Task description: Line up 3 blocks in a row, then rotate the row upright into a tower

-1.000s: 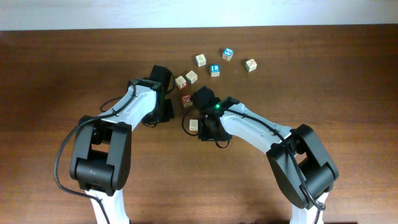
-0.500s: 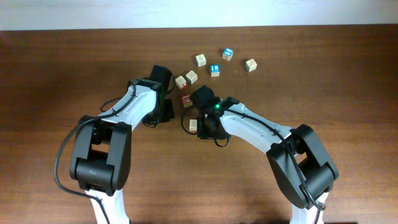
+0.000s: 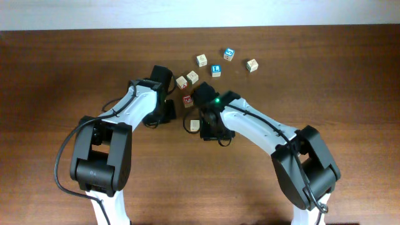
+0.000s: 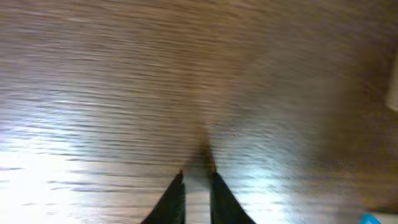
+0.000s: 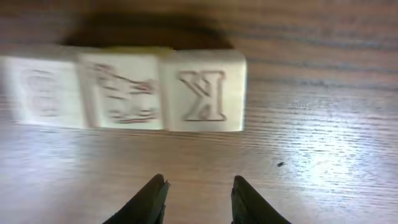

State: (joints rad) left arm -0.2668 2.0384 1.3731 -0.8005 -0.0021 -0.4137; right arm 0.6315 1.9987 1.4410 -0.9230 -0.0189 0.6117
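Note:
In the right wrist view three pale wooden blocks lie touching in a row on the table. One shows a "K" (image 5: 202,92), the middle one a faint picture (image 5: 121,93), and the left one a round mark (image 5: 38,90). My right gripper (image 5: 199,182) is open just short of the K block, with nothing between its fingers. From overhead only one pale block (image 3: 195,125) shows beside the right wrist; the arm hides the gripper. My left gripper (image 4: 196,174) hangs over bare wood, a narrow gap between its fingers, holding nothing.
A red-faced cube (image 3: 187,100) lies between the two wrists. Behind it are two pale cubes (image 3: 182,82) (image 3: 192,76), a blue "L" cube (image 3: 215,70) and three more cubes (image 3: 201,60) (image 3: 229,54) (image 3: 252,65). The left gripper (image 3: 169,111) sits left of the red cube.
The left gripper's jaws have narrowed. The right wrist has shifted slightly toward the back of the table. The cubes have not moved.

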